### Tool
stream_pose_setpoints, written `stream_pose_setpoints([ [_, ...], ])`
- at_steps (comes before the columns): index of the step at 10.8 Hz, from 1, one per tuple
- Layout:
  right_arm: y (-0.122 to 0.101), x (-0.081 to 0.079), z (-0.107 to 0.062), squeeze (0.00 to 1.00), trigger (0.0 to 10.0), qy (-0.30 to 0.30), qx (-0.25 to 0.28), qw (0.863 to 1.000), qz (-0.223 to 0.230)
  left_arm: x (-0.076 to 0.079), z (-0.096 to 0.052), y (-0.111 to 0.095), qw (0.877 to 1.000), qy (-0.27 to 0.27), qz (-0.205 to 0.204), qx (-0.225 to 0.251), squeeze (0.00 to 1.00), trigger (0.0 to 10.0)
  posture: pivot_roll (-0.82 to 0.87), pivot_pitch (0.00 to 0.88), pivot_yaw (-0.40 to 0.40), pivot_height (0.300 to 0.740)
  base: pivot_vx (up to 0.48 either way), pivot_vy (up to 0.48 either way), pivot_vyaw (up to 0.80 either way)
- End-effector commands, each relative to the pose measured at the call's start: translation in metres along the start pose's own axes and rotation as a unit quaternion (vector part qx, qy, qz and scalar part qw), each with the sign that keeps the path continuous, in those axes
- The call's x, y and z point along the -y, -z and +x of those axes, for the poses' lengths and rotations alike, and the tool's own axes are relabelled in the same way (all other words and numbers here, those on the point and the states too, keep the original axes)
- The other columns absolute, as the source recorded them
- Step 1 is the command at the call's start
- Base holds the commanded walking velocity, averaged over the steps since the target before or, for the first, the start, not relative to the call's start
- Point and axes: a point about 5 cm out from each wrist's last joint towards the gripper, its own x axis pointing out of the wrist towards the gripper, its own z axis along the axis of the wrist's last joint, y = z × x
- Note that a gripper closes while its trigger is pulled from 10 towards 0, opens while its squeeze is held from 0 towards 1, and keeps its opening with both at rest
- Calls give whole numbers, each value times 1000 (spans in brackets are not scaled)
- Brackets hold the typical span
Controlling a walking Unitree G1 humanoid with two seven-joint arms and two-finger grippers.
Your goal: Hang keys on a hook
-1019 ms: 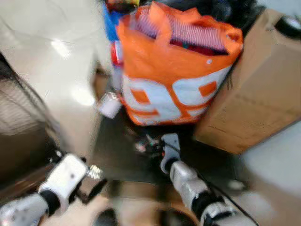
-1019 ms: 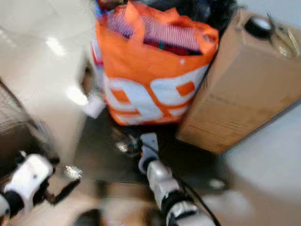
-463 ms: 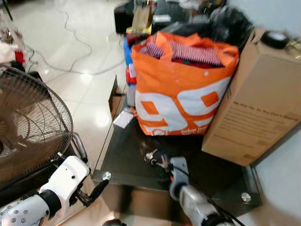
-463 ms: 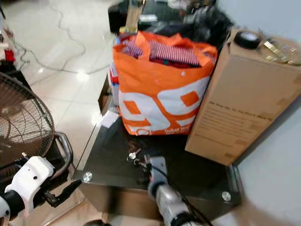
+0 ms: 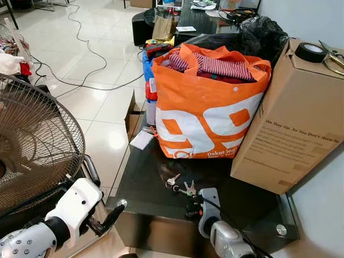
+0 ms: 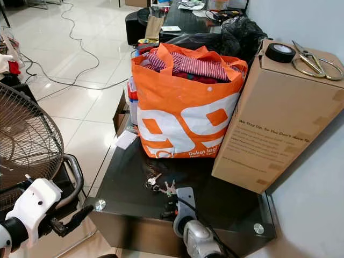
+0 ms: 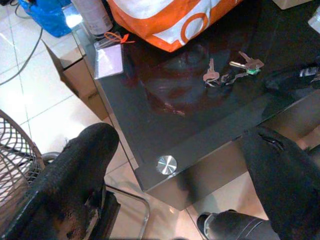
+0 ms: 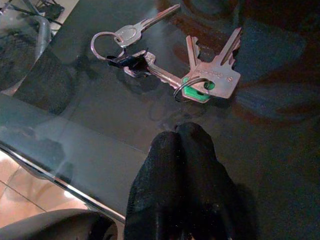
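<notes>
A bunch of silver keys (image 8: 175, 70) on rings, one with a green tag, lies flat on the black glass table (image 5: 145, 183), in front of the orange bag. My right gripper (image 8: 182, 145) is shut with nothing in it, its tips just short of the keys and low over the glass. In the eye views the keys (image 5: 180, 186) lie just beyond that gripper (image 5: 192, 207). My left gripper (image 5: 110, 217) hangs open off the table's front left corner, its fingers (image 7: 85, 160) spread wide, with the keys (image 7: 230, 72) far ahead of it.
A full orange shopping bag (image 5: 207, 107) stands at the back of the table. A tall cardboard box (image 5: 293, 118) carries a tape roll (image 6: 280, 52) and scissors (image 6: 314, 62). A white card (image 5: 141, 140) lies on the table's left. A standing fan (image 5: 32, 145) is at my left, and cables (image 5: 80, 48) cross the floor.
The camera has swung and steadied, so the picture is sharp now. My right gripper remains just short of the keys, and the left gripper stays open by the table corner.
</notes>
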Motion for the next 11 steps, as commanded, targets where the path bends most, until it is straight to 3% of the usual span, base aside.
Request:
stream_pose_setpoints([
  [1, -93, -146, 36, 0, 0, -147, 106, 983, 21, 1, 0, -1, 1000, 3, -1, 3, 0, 10000, 135, 208, -165, 740, 0, 0, 0],
  [9, -93, -146, 36, 0, 0, -147, 106, 983, 21, 1, 0, -1, 1000, 3, -1, 3, 0, 10000, 135, 208, -165, 740, 0, 0, 0],
  [10, -93, -146, 36, 0, 0, -147, 106, 983, 21, 1, 0, -1, 1000, 3, -1, 3, 0, 10000, 133, 0, 0, 740, 0, 0, 0],
  [11, -184, -5, 4, 0, 0, 11, 270, 959, -81, -26, 84, -25, 983, -128, -76, 108, 0, 10000, 88, 0, 0, 740, 0, 0, 0],
])
